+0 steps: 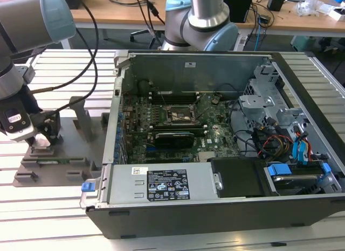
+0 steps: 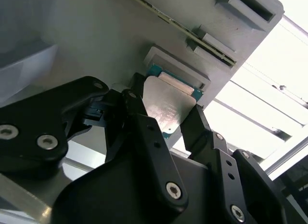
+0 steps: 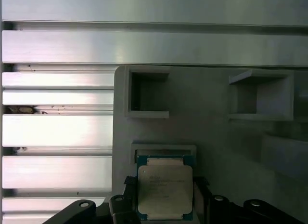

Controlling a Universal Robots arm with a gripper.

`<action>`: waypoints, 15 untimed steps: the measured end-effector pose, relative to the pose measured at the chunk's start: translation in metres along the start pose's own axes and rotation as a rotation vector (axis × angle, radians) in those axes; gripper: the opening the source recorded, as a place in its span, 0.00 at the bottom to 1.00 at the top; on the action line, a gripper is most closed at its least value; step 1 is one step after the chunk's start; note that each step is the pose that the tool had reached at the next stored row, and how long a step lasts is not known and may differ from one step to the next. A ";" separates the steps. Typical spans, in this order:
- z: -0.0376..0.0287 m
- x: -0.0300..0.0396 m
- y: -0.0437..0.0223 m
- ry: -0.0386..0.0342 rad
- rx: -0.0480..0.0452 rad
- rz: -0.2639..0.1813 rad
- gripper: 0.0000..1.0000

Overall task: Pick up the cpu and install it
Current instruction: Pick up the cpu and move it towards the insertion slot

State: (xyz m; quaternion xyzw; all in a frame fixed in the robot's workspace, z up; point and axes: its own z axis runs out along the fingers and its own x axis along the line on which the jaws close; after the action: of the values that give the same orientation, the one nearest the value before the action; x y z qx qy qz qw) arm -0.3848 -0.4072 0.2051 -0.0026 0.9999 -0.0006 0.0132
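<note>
The cpu [image 3: 165, 183], a small square chip with a silvery top and a blue-green rim, lies at a shallow raised holder on the grey fixture plate [image 3: 211, 137]. My gripper [image 3: 165, 191] stands over it with a black finger against each of two opposite edges, shut on the chip. The second wrist view shows the cpu [image 2: 168, 103] held between the fingers [image 2: 142, 120]. In the exterior view the gripper [image 1: 42, 138] is low over the fixture plate [image 1: 70, 148], at the exterior view's left. Inside the open computer case, the motherboard's socket [image 1: 180, 115] stands uncovered.
The open computer case [image 1: 226, 202] lies on its side on the slatted aluminium table [image 1: 59, 213]. It holds a long black expansion card [image 1: 173, 138], drive cages and cable bundles [image 1: 280, 140]. The fixture has upright posts [image 1: 83, 119] and empty pockets [image 3: 147, 94]. A second robot base [image 1: 202, 24] stands behind the case.
</note>
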 end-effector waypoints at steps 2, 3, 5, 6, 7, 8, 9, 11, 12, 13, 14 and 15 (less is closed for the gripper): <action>-0.0047 -0.0001 0.0000 0.0000 0.0000 0.000 0.55; -0.0069 -0.0002 0.0000 0.0000 -0.0001 0.000 0.55; -0.0124 -0.0003 0.0000 0.0000 -0.0001 0.000 0.55; -0.0141 -0.0004 0.0000 -0.0001 -0.0001 0.000 0.55; -0.0156 -0.0004 0.0000 0.0000 0.0000 0.000 0.55; -0.0173 -0.0005 0.0000 0.0000 0.0000 0.000 0.55; -0.0187 -0.0005 -0.0001 0.0001 0.0000 0.000 0.55; -0.0232 -0.0006 0.0000 0.0000 0.0000 0.000 0.55; -0.0245 -0.0007 0.0000 0.0001 0.0000 0.000 0.55; -0.0274 -0.0007 0.0000 0.0000 0.0000 0.000 0.55; -0.0293 -0.0008 -0.0001 0.0000 0.0000 0.000 0.55; -0.0306 -0.0008 -0.0001 0.0000 0.0000 0.000 0.55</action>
State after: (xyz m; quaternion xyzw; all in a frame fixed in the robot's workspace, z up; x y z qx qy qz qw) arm -0.3847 -0.4073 0.2358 -0.0026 0.9999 -0.0006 0.0132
